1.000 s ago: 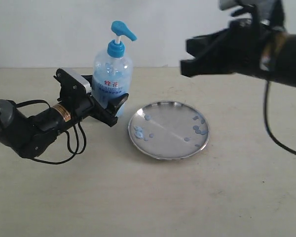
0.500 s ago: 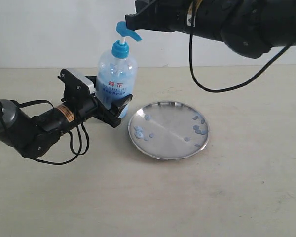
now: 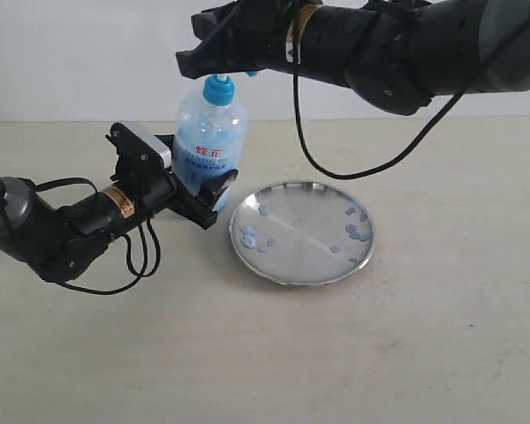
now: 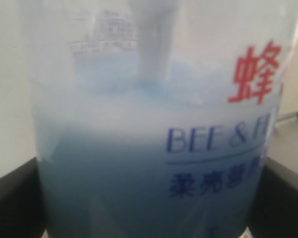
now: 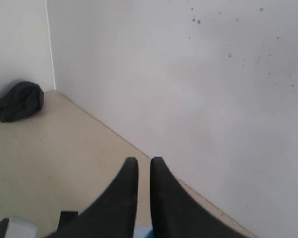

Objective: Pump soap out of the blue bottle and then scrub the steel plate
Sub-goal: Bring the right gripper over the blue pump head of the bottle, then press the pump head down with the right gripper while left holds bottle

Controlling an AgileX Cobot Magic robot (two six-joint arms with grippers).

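The blue bottle stands upright left of the steel plate, and my left gripper is shut on its lower body. In the left wrist view the blue bottle fills the picture between the black fingers. My right gripper lies across the top of the pump head, which sits low with a short bit of white stem showing. In the right wrist view the right gripper is shut with nothing between its fingers, and a sliver of the pump head shows below. Soap droplets dot the plate.
The right arm spans the upper scene above the plate. A dark bundle lies on the table by the wall corner. The left arm's cable loops onto the table left of the bottle.
The right arm swept left from the upper right and came over the pump head. The pump head has sunk and a short bit of its white stem still shows. The left gripper still holds the bottle.
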